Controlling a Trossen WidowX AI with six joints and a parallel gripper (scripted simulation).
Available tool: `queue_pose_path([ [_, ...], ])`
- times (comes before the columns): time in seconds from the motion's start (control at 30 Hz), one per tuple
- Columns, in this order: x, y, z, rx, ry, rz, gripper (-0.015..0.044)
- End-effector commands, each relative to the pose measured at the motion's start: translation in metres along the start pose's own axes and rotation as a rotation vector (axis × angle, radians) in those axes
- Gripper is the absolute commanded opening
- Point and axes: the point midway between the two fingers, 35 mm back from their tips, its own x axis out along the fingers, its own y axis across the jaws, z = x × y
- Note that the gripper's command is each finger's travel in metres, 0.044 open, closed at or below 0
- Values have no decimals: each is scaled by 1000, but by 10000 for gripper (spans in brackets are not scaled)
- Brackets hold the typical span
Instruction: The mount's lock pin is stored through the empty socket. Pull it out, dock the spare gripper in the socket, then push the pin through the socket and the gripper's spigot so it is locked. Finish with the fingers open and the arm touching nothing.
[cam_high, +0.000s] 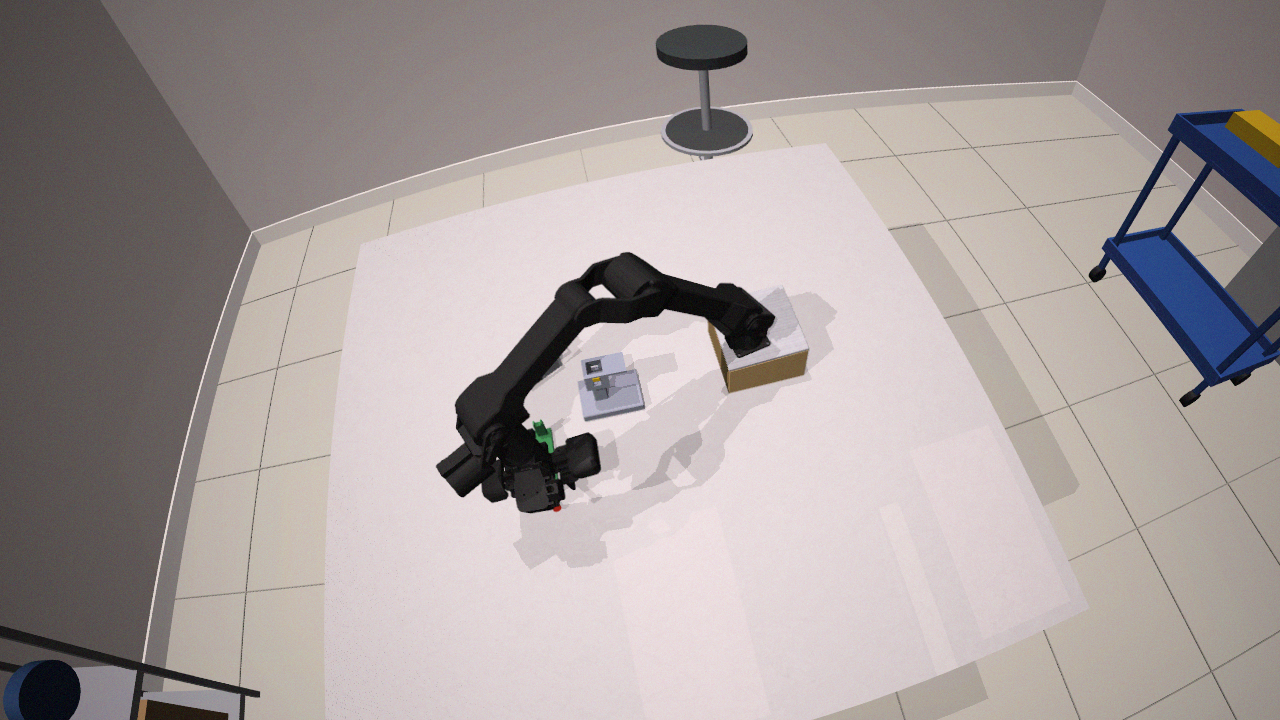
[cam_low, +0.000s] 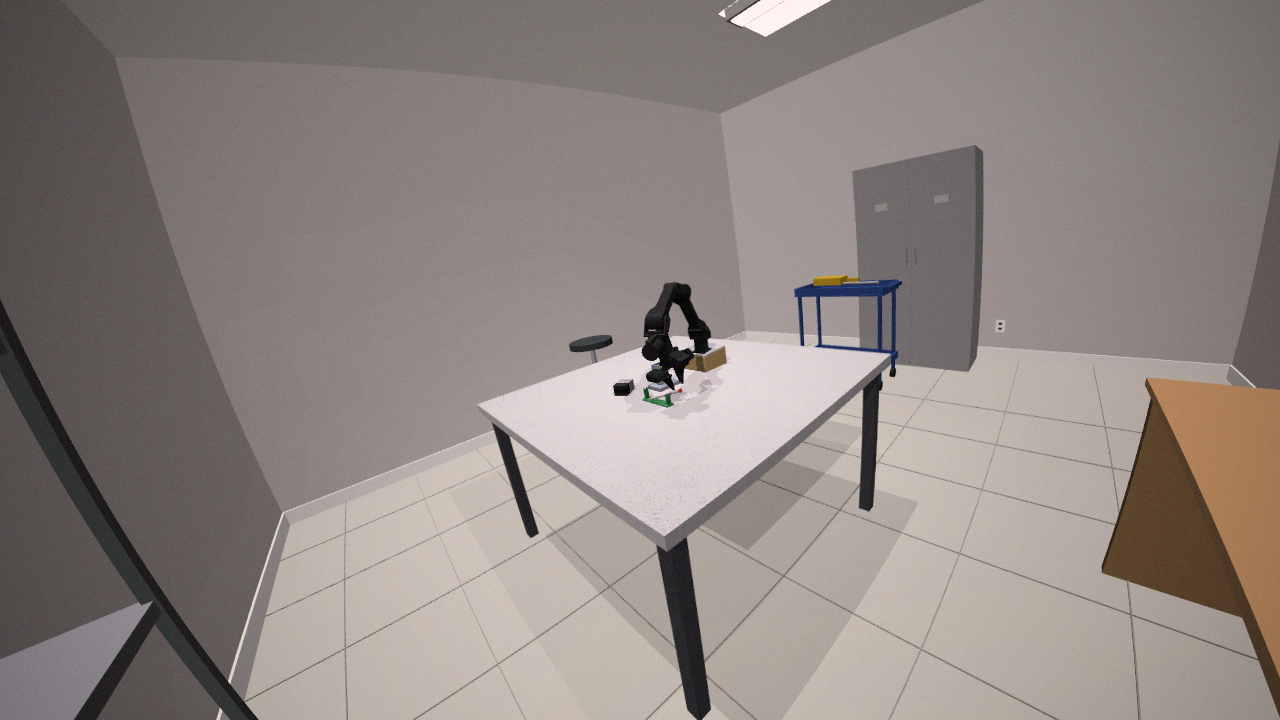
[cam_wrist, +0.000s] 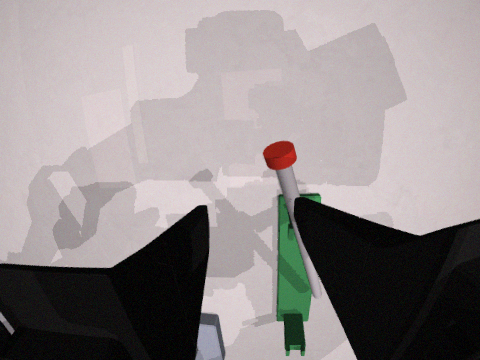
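Note:
My gripper (cam_wrist: 251, 210) is open, its fingertips apart with nothing between them. The lock pin, with its red head (cam_high: 556, 508) (cam_low: 680, 390) (cam_wrist: 280, 155) and grey shaft, lies askew over the green cradle (cam_high: 542, 437) (cam_low: 657, 401) (cam_wrist: 290, 305), beside the right finger in the wrist view. That finger covers part of the shaft; I cannot tell whether they touch. The grey mount (cam_high: 617, 402) (cam_wrist: 210, 340) stands near the cradle, with a square socket (cam_high: 593, 366) and a yellow mark. A small black block (cam_low: 622, 388), perhaps the spare gripper, lies beyond the cradle and is mostly hidden by my arm in the top view.
My arm rises from a brown box-shaped base (cam_high: 768, 371) (cam_low: 711, 360) on the white table (cam_high: 733, 582) (cam_low: 590, 447). The arm arches past the mount. A stool (cam_high: 701, 44) (cam_low: 590, 342) and a blue cart (cam_high: 1181, 286) (cam_low: 845, 290) stand off the table.

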Motion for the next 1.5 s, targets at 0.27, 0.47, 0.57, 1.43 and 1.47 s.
queue_pose_path([
  [0.27, -20, 8, -1, 3, 9, 19, 200],
  [0.47, -15, 9, -2, 6, 16, 32, 279],
  [0.57, -17, 8, -4, -4, 6, 28, 305],
  [1.43, -13, -30, -55, -305, -240, -157, 180],
  [1.47, -13, -30, -55, -305, -240, -157, 180],
])
